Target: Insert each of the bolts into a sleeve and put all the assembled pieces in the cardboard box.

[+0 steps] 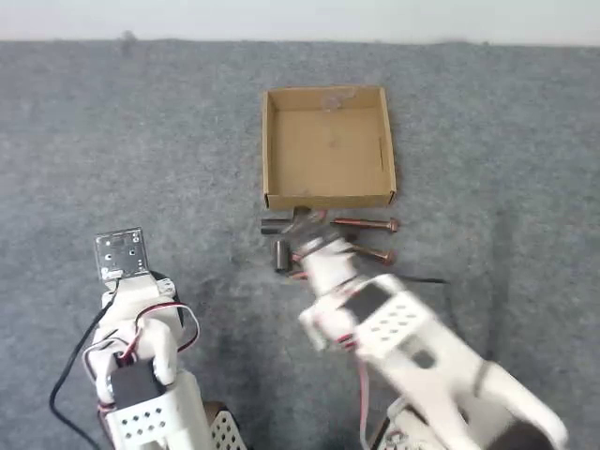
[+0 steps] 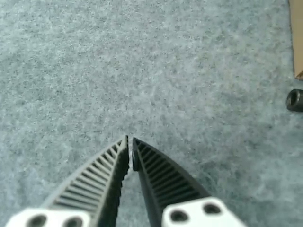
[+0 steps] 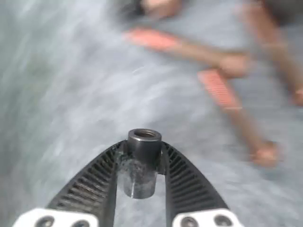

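Observation:
The open cardboard box (image 1: 328, 145) sits at the middle back of the grey carpet, with nothing inside. Just in front of it lie several copper-coloured bolts (image 1: 366, 225) (image 1: 375, 253) and two dark sleeves (image 1: 275, 226) (image 1: 281, 255). My right gripper (image 1: 314, 246) hovers over this group. In the right wrist view it (image 3: 142, 151) is shut on a dark sleeve (image 3: 142, 158) held upright, bore facing up, with blurred bolts (image 3: 189, 49) (image 3: 236, 113) beyond. My left gripper (image 2: 130, 140) is shut on nothing, low over bare carpet at the front left (image 1: 120, 246).
A dark sleeve (image 2: 294, 100) and a corner of the box (image 2: 298, 38) sit at the edge of the left wrist view. Open carpet lies to both sides of the box. A black cable (image 1: 431, 279) trails beside the right arm.

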Tool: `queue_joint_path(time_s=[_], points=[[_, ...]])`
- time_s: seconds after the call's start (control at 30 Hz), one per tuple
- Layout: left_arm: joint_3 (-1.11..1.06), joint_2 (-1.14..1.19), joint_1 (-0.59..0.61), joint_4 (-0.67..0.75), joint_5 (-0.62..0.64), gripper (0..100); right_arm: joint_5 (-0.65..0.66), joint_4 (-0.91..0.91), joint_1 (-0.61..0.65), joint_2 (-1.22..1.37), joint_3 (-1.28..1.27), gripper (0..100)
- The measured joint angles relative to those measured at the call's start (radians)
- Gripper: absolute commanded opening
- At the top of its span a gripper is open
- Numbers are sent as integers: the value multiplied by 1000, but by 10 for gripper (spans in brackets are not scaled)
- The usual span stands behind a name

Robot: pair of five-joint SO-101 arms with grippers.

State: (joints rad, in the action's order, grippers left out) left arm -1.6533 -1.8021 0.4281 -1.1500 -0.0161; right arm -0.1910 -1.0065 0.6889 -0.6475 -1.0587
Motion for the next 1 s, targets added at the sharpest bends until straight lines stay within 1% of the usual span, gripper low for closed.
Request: queue_joint_path(time_s=[0.1,0.2,0.37,0.53,0.67,0.8,0.87,1.0], points=[[0,0,0,0,0,12,0,-2,-192,-140,-17,9],[0,0,-2,0,0,12,0,43,-362,-235,-80,11],[0,0,-2,0,-68,12,0,118,-566,-279,-150,12],[0,0,-2,0,-78,12,6,143,-772,-281,-163,9],[0,0,-2,5,-78,12,137,180,-959,-281,-206,9],[6,0,-2,97,-83,12,201,219,-1057,-269,-238,9],[44,0,-2,112,-83,12,221,226,-1097,-239,-239,9],[190,38,0,114,-83,12,259,226,-1131,-176,-239,9]])
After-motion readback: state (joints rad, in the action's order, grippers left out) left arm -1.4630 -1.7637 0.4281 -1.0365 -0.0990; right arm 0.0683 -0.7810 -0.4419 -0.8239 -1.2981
